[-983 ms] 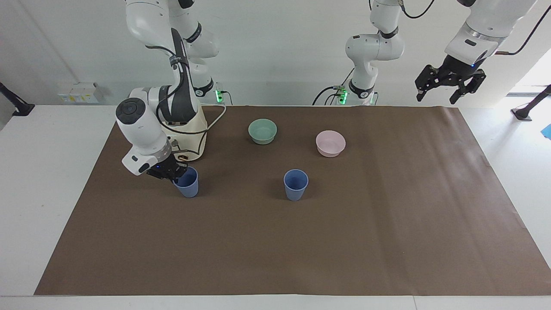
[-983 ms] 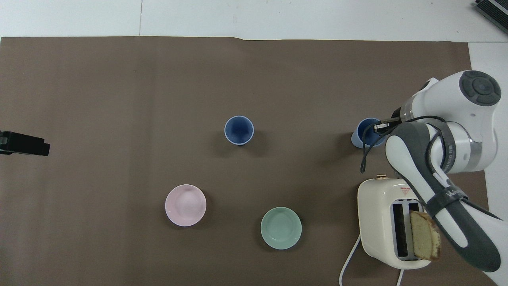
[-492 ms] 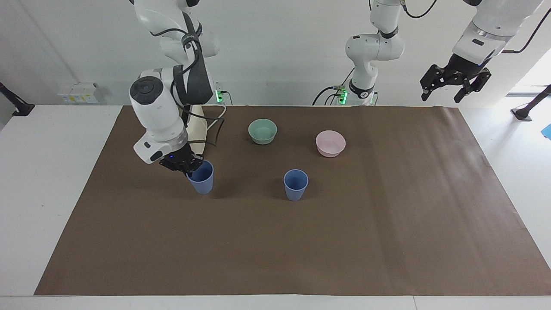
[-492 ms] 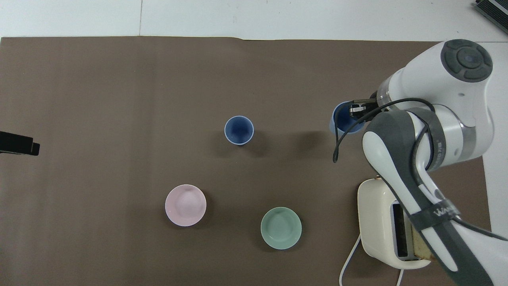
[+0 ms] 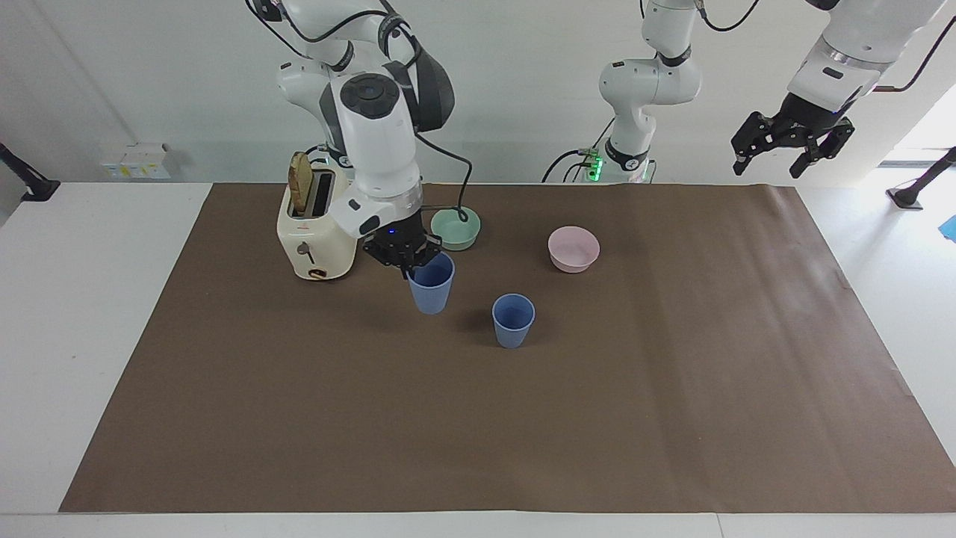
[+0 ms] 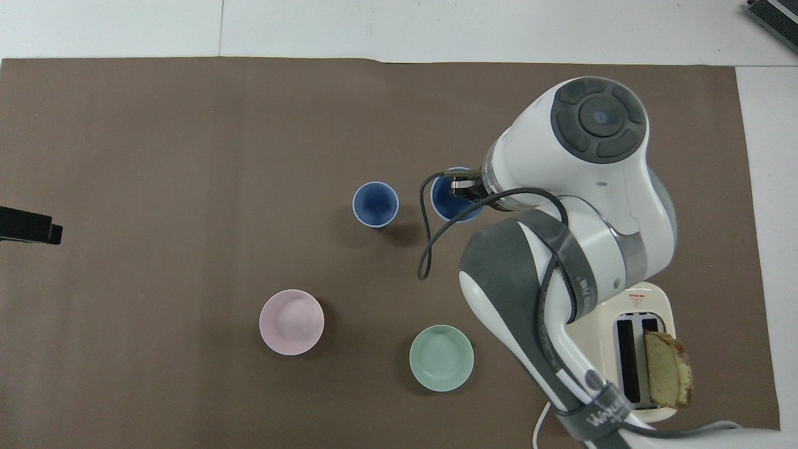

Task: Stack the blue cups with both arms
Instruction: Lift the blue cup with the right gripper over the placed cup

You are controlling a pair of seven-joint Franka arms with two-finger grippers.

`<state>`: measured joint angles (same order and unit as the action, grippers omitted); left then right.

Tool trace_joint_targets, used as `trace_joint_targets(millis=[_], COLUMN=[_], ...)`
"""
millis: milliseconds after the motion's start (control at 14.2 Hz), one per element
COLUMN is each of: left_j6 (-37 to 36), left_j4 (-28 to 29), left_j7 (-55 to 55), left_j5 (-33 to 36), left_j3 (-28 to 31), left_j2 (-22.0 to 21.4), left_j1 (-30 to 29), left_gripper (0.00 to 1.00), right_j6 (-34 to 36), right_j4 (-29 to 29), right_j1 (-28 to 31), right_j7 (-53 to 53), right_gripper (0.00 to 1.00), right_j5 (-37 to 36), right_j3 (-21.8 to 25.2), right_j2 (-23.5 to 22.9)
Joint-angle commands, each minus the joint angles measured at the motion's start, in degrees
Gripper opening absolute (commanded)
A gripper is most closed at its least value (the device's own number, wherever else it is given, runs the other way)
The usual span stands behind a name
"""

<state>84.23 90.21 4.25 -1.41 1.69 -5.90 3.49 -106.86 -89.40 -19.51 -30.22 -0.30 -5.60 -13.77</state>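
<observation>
One blue cup (image 5: 513, 320) stands upright on the brown mat near the table's middle; it also shows in the overhead view (image 6: 375, 204). My right gripper (image 5: 407, 261) is shut on the rim of the second blue cup (image 5: 432, 288) and holds it upright well above the mat, beside the standing cup toward the right arm's end. In the overhead view the right gripper (image 6: 464, 187) covers part of the held cup (image 6: 444, 202). My left gripper (image 5: 792, 142) is open and empty, raised high over the left arm's end of the table, waiting.
A cream toaster (image 5: 314, 239) with a bread slice (image 5: 300, 190) stands near the right arm's base. A mint-green bowl (image 5: 455, 228) and a pink bowl (image 5: 573, 249) sit nearer to the robots than the standing cup. The brown mat (image 5: 672, 388) covers the table.
My right gripper has lifted the blue cup from in front of the toaster and carried it toward the standing cup. The left gripper stays up.
</observation>
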Motion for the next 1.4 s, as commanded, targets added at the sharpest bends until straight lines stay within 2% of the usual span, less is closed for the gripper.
trace_joint_targets(millis=[0, 351, 632, 1335], left_j6=[-0.64, -0.64, -0.64, -0.64], left_j4=[1.02, 1.02, 1.02, 1.02], left_j7=[-0.56, -0.56, -0.56, -0.56], left_j5=[0.70, 0.70, 0.70, 0.70], left_j3=[-0.29, -0.29, -0.29, -0.29], left_j2=[-1.22, -1.22, -1.22, -1.22], left_j1=[-0.24, -0.33, -0.33, -0.33], left_gripper=[1.00, 1.00, 1.00, 1.00], right_j6=[-0.27, -3.53, -7.92, -9.60], right_j4=[2.74, 3.09, 3.18, 3.44], right_j1=[-1.75, -3.95, -4.22, -5.01], right_j7=[-4.30, -5.11, -5.11, -4.49], right_gripper=[0.00, 0.00, 0.00, 0.00], right_j5=[4.42, 4.96, 6.19, 6.28], right_j3=[0.15, 0.15, -0.11, -0.20], right_j2=[-1.52, -1.70, -4.51, -6.18])
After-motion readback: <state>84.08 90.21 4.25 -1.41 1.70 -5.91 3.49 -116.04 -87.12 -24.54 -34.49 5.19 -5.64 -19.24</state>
